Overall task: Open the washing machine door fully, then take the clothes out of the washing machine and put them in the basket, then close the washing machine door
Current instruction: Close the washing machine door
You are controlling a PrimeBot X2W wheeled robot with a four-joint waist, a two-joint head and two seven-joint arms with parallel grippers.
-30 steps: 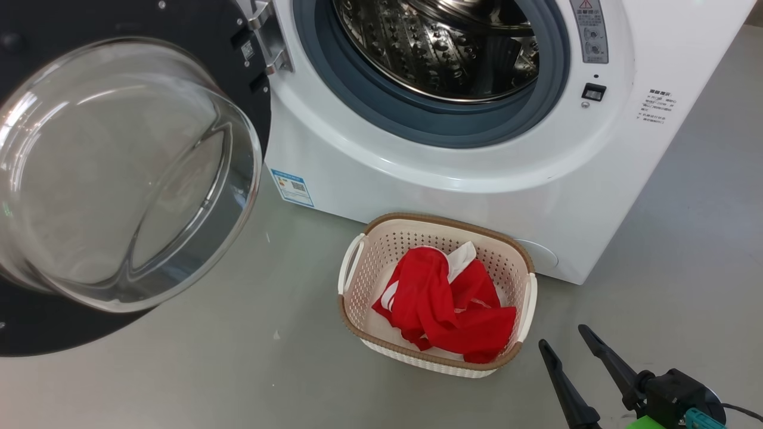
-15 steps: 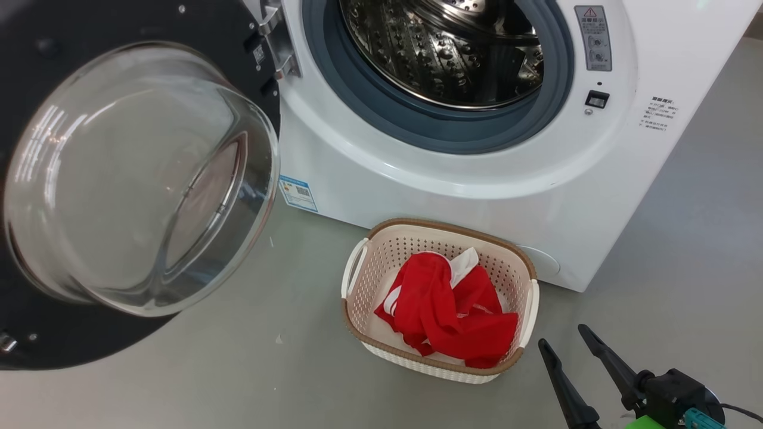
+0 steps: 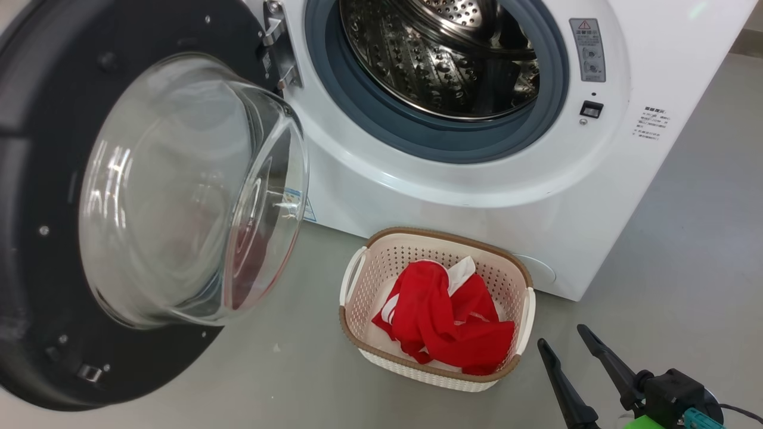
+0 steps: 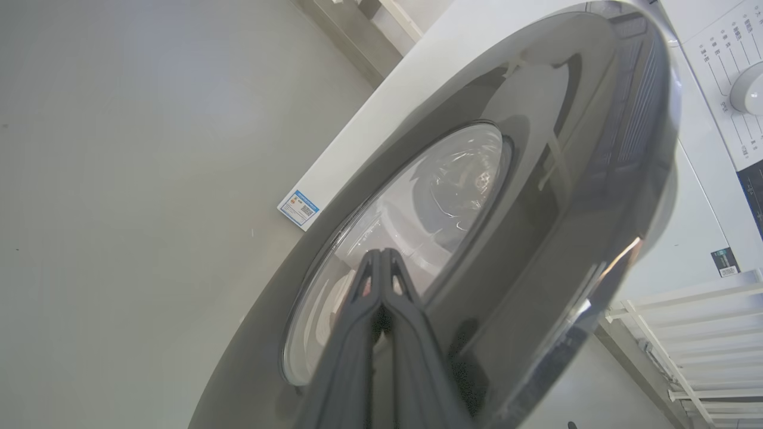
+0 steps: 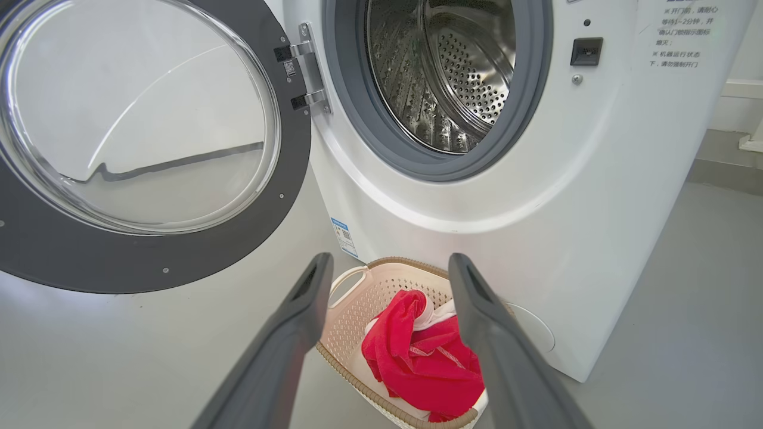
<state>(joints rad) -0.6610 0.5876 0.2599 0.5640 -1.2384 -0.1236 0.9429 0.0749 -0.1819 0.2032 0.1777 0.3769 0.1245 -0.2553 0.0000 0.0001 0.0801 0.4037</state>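
Red clothes (image 3: 444, 316) lay in the basket (image 3: 357, 280) before the washing machine (image 3: 477, 196), as before. We saw the washing machine door (image 3: 36, 179) had swung nearer the opening, its glass now overlapping the blue label (image 4: 298, 207). Our left gripper (image 4: 380, 256), fingers pressed together, met the door's outer face; our right gripper (image 3: 561, 335) hung spread and empty.

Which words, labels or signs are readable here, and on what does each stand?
"机器运行状态下,请勿强制开门": last lines of the printed notice on the washing machine.
Blue label sticker: too small to read.
Grey warning label: red triangle sign, text blurred.
Dial markings: too small.
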